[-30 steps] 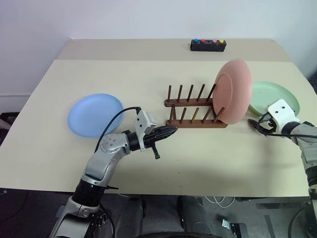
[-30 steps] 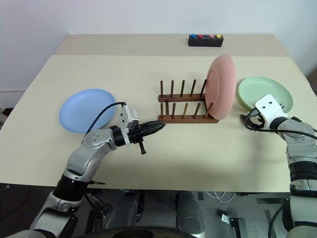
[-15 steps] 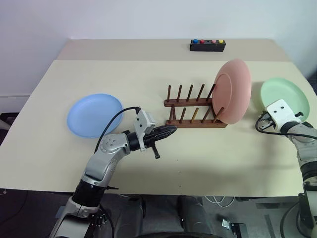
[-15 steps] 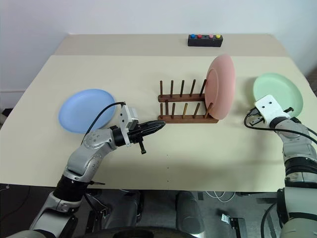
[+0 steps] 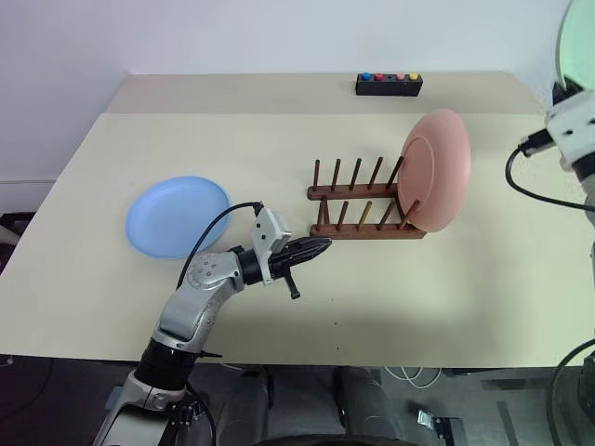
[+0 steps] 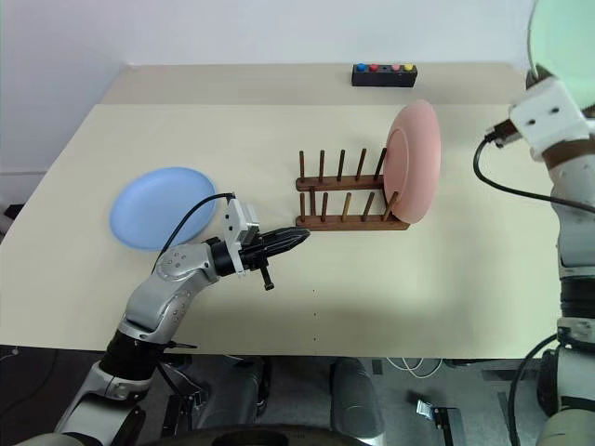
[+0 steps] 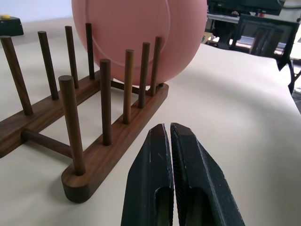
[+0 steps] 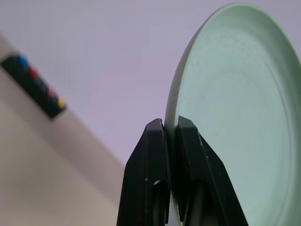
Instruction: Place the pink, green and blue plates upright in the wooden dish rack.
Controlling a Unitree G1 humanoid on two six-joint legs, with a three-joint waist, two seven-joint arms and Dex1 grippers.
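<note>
green plate [image 8: 235, 117]: edge-on, clamped at its rim by right end effector [image 8: 171, 136], high above the worktop [image 6: 418, 279]. carry level over wooden dish rack [image 6: 349, 195]; lower into the free slot beside pink plate [image 6: 412, 163]. left end effector [image 7: 170, 141]: fingers together, empty, near rack.

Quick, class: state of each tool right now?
Left tool: closed, holding nothing.
Right tool: closed on the green plate rim.

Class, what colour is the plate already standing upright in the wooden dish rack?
Pink: the pink plate stands in the wooden dish rack, clearest in the left wrist view.
</note>
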